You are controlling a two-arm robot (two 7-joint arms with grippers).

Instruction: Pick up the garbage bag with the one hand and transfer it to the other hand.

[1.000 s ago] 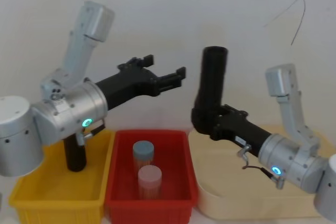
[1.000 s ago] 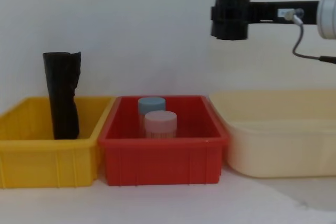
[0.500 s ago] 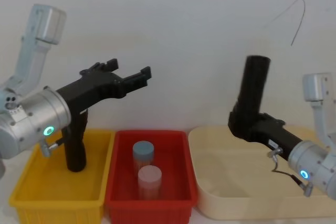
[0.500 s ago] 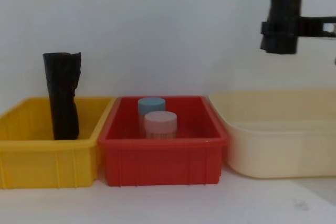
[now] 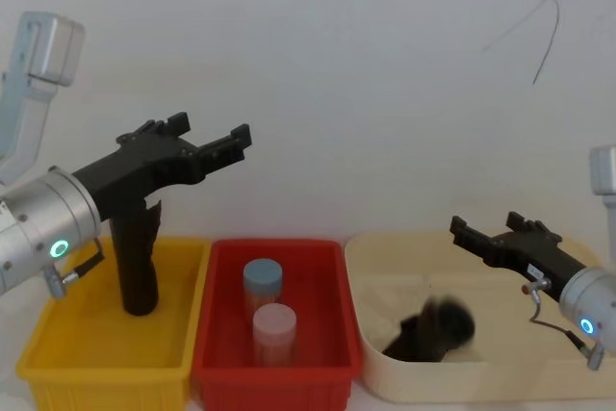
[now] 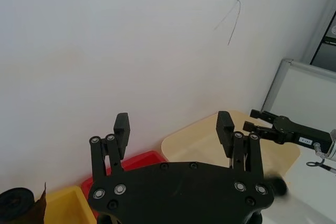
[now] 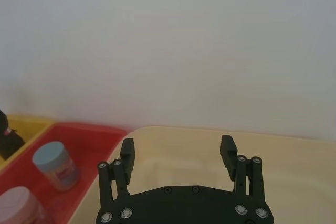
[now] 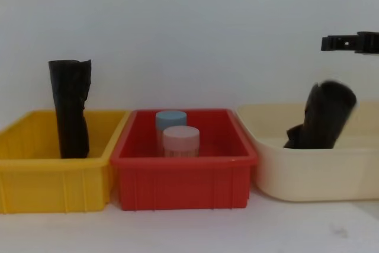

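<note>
Up and to the left of the red bin (image 5: 277, 372), the left gripper (image 5: 214, 132) hangs above the yellow bin (image 5: 48, 353), its fingers (image 6: 122, 124) spread wide with nothing between them. In that yellow bin, just left of the red bin, a tall black roll (image 8: 71, 111) stands upright. Inside the red bin stand a blue-lidded jar (image 5: 262, 276) and, in front of it, a pink-lidded jar (image 5: 274, 320). Just right of the red bin sits the cream bin (image 5: 481, 387), and the garbage bag (image 8: 323, 117) is inside it, tilted and blurred, its upper end above the rim. Farther right of the red bin and higher, the right gripper (image 5: 486, 230) hangs over the cream bin, fingers (image 7: 127, 150) spread and empty, apart from the bag.
</note>
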